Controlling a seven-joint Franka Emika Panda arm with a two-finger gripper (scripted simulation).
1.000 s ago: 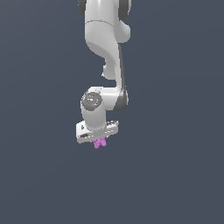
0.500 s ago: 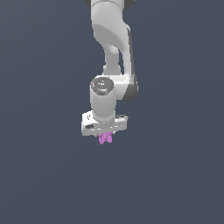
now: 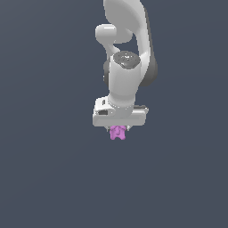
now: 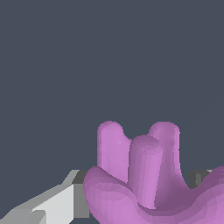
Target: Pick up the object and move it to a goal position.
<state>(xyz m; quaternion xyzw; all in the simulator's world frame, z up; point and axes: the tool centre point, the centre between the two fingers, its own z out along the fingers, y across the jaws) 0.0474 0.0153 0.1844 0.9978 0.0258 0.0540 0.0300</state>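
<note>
Gripper (image 3: 118,129): white, wide crossbar body, fingers pointing down, closed onto the object (image 3: 117,132). Fingertips mostly hidden behind the object in the exterior view; only short grey stubs show either side of it.

Object: small pink-purple blob, clearly narrower than the gripper body, hanging directly beneath its centre. Lumpy outline, small lobes splaying at the lower end.

Wrist view, close up: object (image 4: 144,179) fills the lower part of the picture. Three rounded, finger-like lobes stand up from a broader swollen base, with a dip between them. Smooth matte surface, even colour, slightly darker in the folds. One pale grey-white finger (image 4: 52,205) lies against the base on one side; a darker bit of the other finger just shows on the opposite side.

Arm (image 3: 127,53): white with dark joint bands, rising above the gripper. Plain dark grey-blue background all round.
</note>
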